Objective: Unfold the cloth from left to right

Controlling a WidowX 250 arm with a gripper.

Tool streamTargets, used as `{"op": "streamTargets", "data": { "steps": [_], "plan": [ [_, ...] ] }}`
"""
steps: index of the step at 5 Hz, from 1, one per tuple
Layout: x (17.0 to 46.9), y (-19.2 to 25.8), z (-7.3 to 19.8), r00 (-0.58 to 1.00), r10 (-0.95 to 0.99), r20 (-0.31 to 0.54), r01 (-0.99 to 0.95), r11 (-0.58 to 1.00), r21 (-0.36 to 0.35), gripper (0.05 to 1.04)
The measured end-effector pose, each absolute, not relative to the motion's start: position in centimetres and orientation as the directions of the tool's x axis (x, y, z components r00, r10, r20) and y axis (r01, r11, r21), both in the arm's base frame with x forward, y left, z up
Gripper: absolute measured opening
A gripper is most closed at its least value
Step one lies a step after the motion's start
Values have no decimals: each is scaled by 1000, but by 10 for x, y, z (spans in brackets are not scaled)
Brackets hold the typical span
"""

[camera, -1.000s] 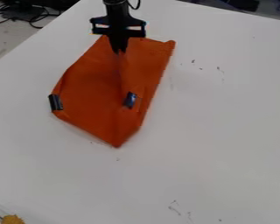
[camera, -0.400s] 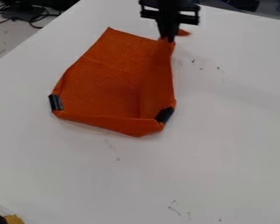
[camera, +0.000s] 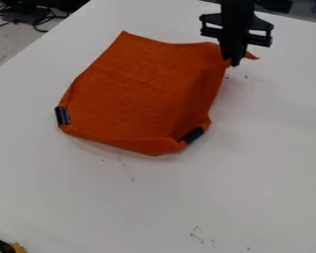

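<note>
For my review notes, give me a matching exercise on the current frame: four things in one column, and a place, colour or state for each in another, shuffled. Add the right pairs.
Things
1. Cloth
2. Pincer
3. Black strips
4. Table

Places, colours, states
A. At the cloth's two lower corners in the picture
B. White, underneath everything else listed
C. Orange, with its upper right part gripped
D. Clamped on fabric at the picture's upper right

Right pairs: 1-C; 2-D; 3-A; 4-B
</note>
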State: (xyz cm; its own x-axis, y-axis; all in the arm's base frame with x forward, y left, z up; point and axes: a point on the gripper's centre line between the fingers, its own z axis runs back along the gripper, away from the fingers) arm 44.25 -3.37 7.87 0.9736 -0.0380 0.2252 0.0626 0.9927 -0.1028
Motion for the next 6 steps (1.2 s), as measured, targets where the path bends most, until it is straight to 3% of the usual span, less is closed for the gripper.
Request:
{"op": "streamTargets", "data": {
  "steps": [1,3,4,5,6],
  "plan": [
    [442,-49,43,986,-85,146,108,981,-158,55],
    [452,-65,10,991,-104,87,123,961,-248,70],
    [453,-63,8,993,-85,83,102,967,-232,211],
    [450,-65,11,992,-90,83,104,979,-177,443],
    [446,-45,32,997,-49,68,53,997,-61,738]
  ]
}}
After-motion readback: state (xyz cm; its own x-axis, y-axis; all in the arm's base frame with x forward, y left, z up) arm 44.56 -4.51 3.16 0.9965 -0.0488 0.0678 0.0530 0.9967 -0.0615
